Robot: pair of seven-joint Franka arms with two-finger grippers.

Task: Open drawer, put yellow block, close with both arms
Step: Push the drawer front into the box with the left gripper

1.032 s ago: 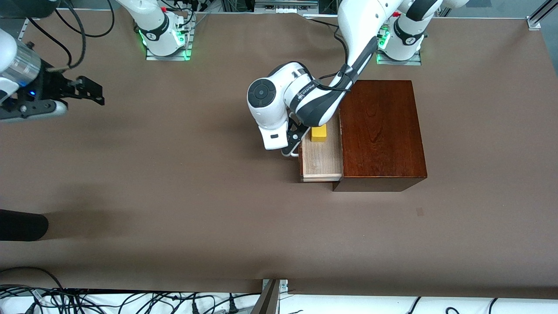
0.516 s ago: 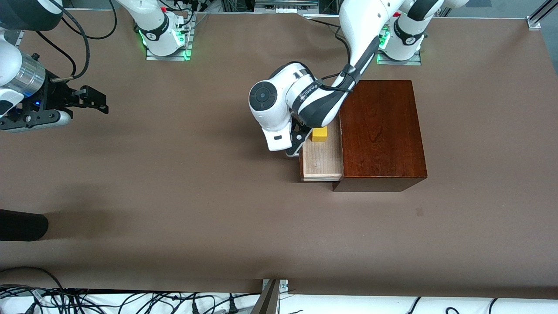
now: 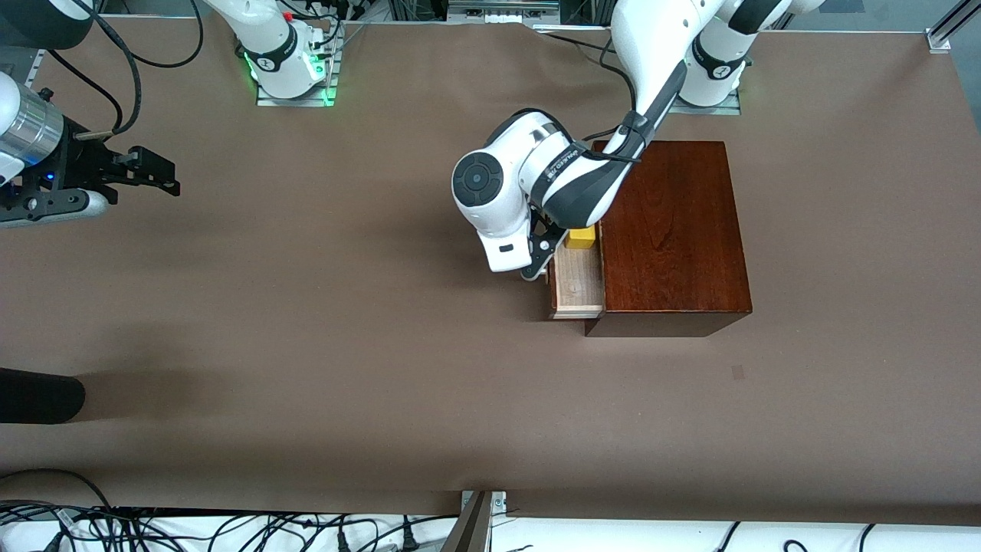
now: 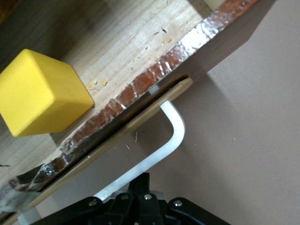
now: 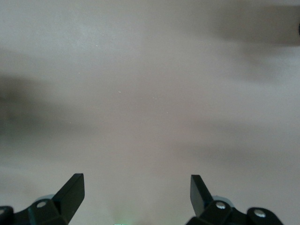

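The drawer [image 3: 579, 295] stands partly out of the dark-brown wooden box [image 3: 670, 230], with the yellow block [image 3: 581, 238] resting on its pale floor [image 4: 131, 42]. My left gripper [image 3: 536, 270] is shut, and its joined fingertips [image 4: 146, 180] press against the white handle [image 4: 171, 138] in front of the drawer's reddish front [image 4: 140, 91]. In the left wrist view the yellow block [image 4: 42, 93] lies just inside that front. My right gripper [image 3: 165, 178] hangs open over bare table at the right arm's end, nothing between its fingers [image 5: 70, 190].
A dark rounded object [image 3: 38, 395] juts in at the table's edge at the right arm's end, nearer the front camera. Cables [image 3: 230, 529] lie along the nearest edge. The brown tabletop [image 3: 345, 322] spreads wide between the two arms.
The drawer has slid inward toward the box with the yellow block in it, my shut left gripper moving along against the handle. The right arm has shifted only slightly.
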